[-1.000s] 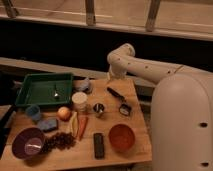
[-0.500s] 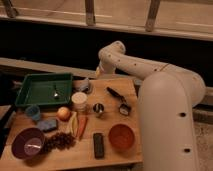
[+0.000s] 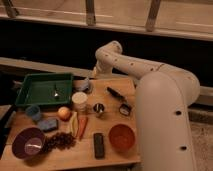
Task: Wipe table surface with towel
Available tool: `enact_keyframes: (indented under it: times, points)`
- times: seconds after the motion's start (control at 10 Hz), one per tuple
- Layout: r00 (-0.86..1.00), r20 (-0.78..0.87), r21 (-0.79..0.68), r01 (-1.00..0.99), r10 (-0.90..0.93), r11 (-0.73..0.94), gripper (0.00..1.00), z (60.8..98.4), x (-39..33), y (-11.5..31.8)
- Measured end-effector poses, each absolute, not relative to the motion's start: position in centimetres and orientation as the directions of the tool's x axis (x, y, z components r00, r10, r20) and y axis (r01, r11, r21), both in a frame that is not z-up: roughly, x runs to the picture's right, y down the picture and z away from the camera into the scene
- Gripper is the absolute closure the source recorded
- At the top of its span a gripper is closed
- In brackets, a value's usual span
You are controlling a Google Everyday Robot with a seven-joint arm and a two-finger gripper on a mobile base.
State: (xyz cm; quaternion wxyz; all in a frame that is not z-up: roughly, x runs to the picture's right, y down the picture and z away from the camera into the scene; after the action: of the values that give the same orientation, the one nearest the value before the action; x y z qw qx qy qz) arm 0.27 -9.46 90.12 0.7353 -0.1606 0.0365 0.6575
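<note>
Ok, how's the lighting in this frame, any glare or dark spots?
Camera view: dim, warm light on the table; black band behind it; pale bright strip up top. Small glints on the purple bowl and in the green tray. The tool hangs at the table's back edge by the towel, dimly lit.

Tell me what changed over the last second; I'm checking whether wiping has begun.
The arm swung left, carrying the gripper along the back edge of the table to just beside the grey towel, next to the green tray. Nothing has visibly been taken hold of. The towel, the tray and the other items stayed where they were.
</note>
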Motion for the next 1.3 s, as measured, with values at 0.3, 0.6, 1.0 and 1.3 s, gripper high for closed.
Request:
enact_keyframes:
  times: [0.3, 0.6, 1.0, 1.3]
  points:
    - [0.132, -0.248, -0.21, -0.975, 0.96, 0.08, 0.33, 90.4, -0.7, -9.1]
    - [0.16, -0.25, -0.27, -0.959, 0.955, 0.09, 0.33, 91.8, -5.7, -8.6]
    - [0.212, -0.309, -0.311, -0.944, 0.927, 0.112, 0.33, 93.5, -8.2, -5.8]
    - [0.249, -0.347, -0.339, -0.932, 0.904, 0.127, 0.33, 95.2, -10.4, -5.0]
